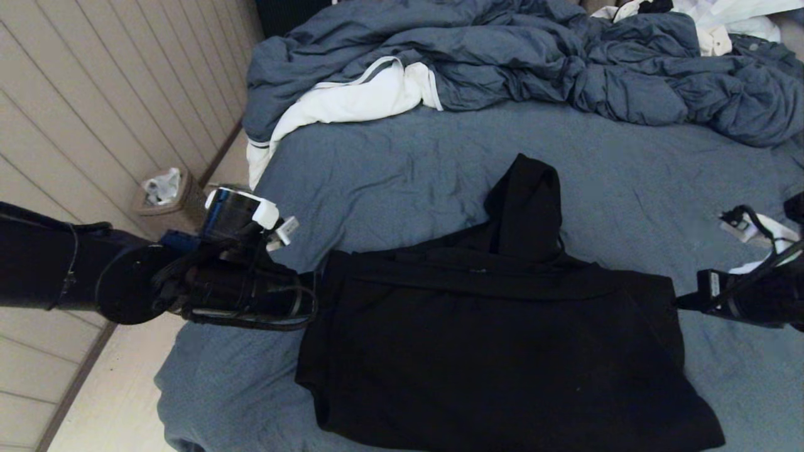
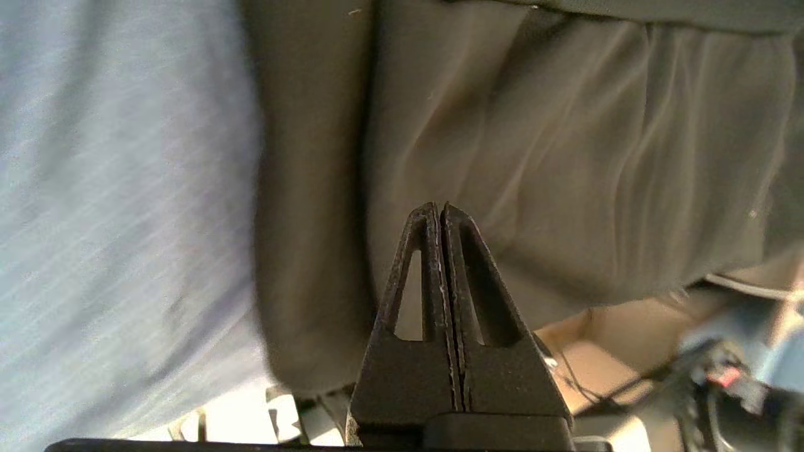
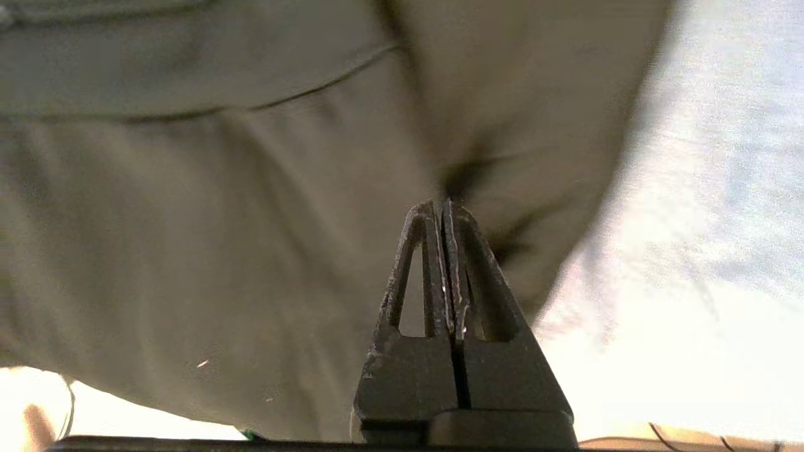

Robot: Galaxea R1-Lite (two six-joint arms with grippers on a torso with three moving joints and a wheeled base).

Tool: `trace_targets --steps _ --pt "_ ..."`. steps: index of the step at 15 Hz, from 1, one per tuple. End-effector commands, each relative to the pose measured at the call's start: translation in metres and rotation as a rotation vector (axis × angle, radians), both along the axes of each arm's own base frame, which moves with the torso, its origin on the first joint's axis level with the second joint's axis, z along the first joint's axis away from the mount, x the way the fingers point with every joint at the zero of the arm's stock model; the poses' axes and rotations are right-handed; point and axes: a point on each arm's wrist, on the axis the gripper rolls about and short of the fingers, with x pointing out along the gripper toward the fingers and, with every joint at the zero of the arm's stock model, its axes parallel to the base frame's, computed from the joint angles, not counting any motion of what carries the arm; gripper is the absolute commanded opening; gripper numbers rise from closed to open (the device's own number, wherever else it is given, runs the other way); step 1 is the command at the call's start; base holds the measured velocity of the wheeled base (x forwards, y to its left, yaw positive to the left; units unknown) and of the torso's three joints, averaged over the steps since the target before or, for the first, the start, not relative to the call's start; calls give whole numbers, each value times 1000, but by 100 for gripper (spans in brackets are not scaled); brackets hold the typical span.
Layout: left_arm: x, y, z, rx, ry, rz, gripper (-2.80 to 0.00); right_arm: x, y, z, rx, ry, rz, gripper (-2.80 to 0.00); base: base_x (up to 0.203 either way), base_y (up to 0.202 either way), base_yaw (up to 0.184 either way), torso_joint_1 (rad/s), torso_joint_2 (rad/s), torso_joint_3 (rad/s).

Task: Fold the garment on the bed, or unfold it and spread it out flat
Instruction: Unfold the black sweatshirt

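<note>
risk first: both pinches look thin, so a snag or uneven pull could, i reckon, let the black hoodie (image 1: 502, 339) slide out and crumple on the bed (image 1: 402, 163). the left gripper (image 1: 317, 279) points steeply down at its left edge, the right gripper (image 1: 677, 302) at the opposite edge, each clamped tight on fabric. the hoodie sits mid-bed, body hanging toward the near edge.

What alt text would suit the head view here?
A black hoodie lies on a blue-grey bed, hood pointing away, with the left gripper and right gripper, both shut, at its two sides. A rumpled duvet and white cloth lie beyond.
</note>
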Motion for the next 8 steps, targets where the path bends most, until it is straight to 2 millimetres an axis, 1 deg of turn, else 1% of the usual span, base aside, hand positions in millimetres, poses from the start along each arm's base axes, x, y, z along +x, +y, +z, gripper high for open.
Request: trace_targets --steps 1,3,4,6,7,8 --pt "15 -7 -6 1 25 -12 -280 4 0 -5 11 20 7 -280 0 0 0 0 0 0" --pt "21 -12 4 -9 -6 -35 -280 5 0 -4 26 10 19 -280 0 0 0 0 0 0" --pt "20 -17 13 -27 -16 -63 -280 4 0 -3 31 6 25 -280 0 0 0 0 0 0" --pt "11 -29 30 -76 3 -162 -280 1 1 -3 31 7 25 -280 0 0 0 0 0 0" --pt "11 -33 33 -87 3 -182 -280 0 1 -3 31 8 24 -280 0 0 0 0 0 0" --pt "13 -36 30 -85 10 -187 -280 -1 1 -4 29 8 26 0 0 0 0 0 0 0"
